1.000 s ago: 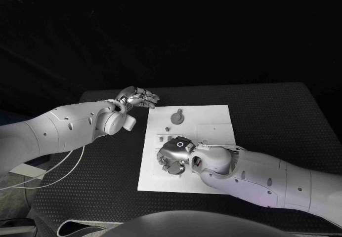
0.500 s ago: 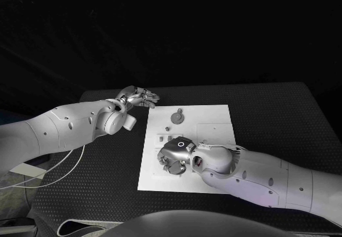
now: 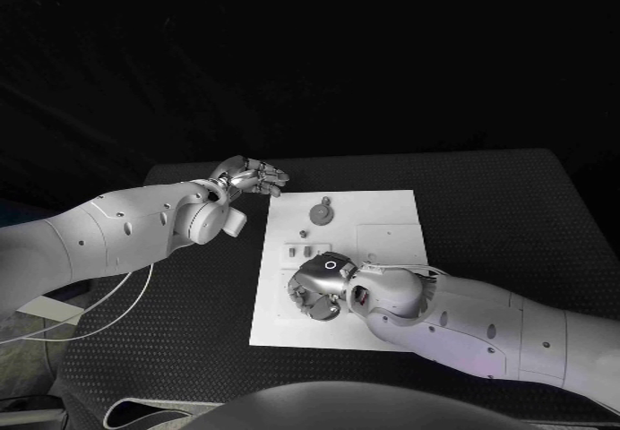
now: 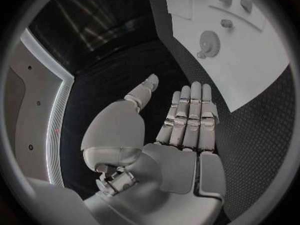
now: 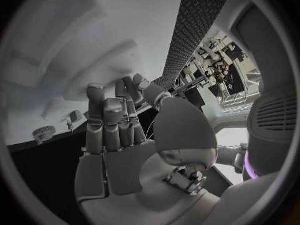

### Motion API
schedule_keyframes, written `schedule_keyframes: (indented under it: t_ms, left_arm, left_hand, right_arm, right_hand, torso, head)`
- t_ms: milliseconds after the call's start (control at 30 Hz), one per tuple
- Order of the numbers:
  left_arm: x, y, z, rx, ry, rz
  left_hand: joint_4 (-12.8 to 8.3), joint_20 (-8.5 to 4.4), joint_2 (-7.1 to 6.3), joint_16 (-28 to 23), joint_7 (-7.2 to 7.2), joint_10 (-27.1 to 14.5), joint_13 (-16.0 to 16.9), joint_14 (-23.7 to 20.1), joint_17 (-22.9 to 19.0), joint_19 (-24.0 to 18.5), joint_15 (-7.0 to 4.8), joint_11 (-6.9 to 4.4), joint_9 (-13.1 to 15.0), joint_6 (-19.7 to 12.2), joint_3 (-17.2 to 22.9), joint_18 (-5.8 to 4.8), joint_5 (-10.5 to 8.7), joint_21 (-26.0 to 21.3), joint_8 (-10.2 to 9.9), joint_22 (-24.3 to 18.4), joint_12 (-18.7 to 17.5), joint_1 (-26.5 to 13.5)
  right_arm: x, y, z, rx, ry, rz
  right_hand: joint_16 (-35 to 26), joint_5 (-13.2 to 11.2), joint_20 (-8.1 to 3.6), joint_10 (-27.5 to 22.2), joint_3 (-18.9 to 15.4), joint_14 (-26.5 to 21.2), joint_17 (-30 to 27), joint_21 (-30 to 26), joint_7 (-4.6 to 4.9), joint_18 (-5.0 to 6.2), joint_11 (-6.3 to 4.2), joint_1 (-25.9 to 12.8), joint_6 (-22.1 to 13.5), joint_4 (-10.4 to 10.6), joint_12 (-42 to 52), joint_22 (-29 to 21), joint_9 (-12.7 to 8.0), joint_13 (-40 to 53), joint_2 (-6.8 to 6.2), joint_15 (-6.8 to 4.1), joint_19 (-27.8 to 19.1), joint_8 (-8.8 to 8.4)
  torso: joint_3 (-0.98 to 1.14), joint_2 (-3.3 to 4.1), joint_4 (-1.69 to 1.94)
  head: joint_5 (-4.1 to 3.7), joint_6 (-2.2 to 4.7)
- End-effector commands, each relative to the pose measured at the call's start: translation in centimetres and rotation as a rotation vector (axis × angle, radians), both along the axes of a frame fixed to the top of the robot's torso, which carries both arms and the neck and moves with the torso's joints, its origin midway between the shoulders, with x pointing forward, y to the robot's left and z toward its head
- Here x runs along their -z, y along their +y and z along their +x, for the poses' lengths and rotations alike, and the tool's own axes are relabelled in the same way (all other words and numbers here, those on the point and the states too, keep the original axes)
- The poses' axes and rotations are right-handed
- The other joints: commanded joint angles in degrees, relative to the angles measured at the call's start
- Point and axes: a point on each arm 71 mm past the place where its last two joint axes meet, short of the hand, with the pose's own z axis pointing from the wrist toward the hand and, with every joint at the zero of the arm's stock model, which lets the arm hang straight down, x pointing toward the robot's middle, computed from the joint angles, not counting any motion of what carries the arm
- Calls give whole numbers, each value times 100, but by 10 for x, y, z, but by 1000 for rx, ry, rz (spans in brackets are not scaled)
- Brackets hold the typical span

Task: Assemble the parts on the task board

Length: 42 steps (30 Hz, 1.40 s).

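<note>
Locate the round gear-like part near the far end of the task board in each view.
Head view: gear-like part on the task board, near its far end.
Left wrist view: same part, beyond the left hand.
Right wrist view: cannot tell.
Shared landmark: the white board.

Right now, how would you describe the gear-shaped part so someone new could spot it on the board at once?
Start at the white task board in the middle of the black table. Go to its far end, toward the left hand hovering off that corner. The gear-shaped part lies there flat: a round toothed disc with a small tab, far larger than the small pieces nearer the right hand.
</note>
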Motion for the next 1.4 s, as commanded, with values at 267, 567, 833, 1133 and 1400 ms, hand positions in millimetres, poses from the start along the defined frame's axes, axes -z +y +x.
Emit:
schedule_keyframes:
  t_ms: [267, 567, 833, 1133, 1400]
  left_arm:
    - [-1, -2, 0, 13, -3, -9]
    - [-1, -2, 0, 13, -2, -9]
    - [-1, -1, 0, 15, -2, -10]
    - [-1, 1, 1, 10, -4, -8]
    - [-1, 1, 1, 10, -4, -9]
  left_hand:
    - [17, 41, 24, -42, -10, -9, -12, 21, 13, -19, 15, 21, -7, -31, -40, 40, -13, 37, 40, -8, 25, -56]
    - [19, 40, 25, -47, -14, -8, -13, 22, 18, -19, 15, 20, -8, -30, -41, 40, -13, 37, 42, -10, 25, -59]
    - [19, 40, 25, -50, -15, -8, -15, 23, 23, -19, 15, 20, -9, -30, -42, 40, -13, 37, 43, -11, 25, -60]
    - [19, 40, 25, -50, -15, -8, -15, 23, 23, -19, 15, 20, -9, -30, -42, 40, -13, 37, 43, -11, 25, -60]
    - [14, 40, 15, -53, -18, -11, -17, 24, 27, -20, 15, 17, -10, -34, -44, 41, -14, 37, 41, -13, 23, -59]
  right_arm:
    - [4, -2, -1, 5, 34, -8]
    - [3, -2, 0, 13, 26, 5]
    - [-4, -7, 4, 71, -10, 93]
    - [-25, -17, 7, 97, -34, 199]
    - [-51, -24, 10, 101, -56, 278]
  right_hand:
    - [1, 32, 2, -138, -58, -11, 22, -11, 169, 486, 44, -179, -351, 56, -90, 104, -43, 21, -219, 96, -44, -156]
    - [1, 32, -3, -140, -34, -16, 25, -14, 175, 486, 46, -169, -365, 54, -94, 103, -41, 32, -204, 98, -43, -159]
    - [6, 31, -7, -147, -17, -15, 29, -13, 179, 486, 49, -163, -379, 46, -102, 105, -38, 42, -214, 100, -37, -162]
    - [6, 31, -7, -147, -17, -15, 29, -13, 179, 486, 49, -163, -379, 46, -102, 105, -38, 42, -214, 100, -37, -162]
    - [23, 24, 8, -311, -153, -5, 38, 5, 258, 464, 102, -381, -600, 92, -193, 113, -88, 11, -589, 144, -24, -283]
  torso:
    - [0, 1, 1]
    - [2, 1, -1]
    - [3, 0, 0]
    - [-2, -2, -6]
    - [5, -2, -5]
  head:
    - [0, 0]
    - [-2, 2]
    - [-7, 5]
    - [-27, 30]
    - [-42, 54]
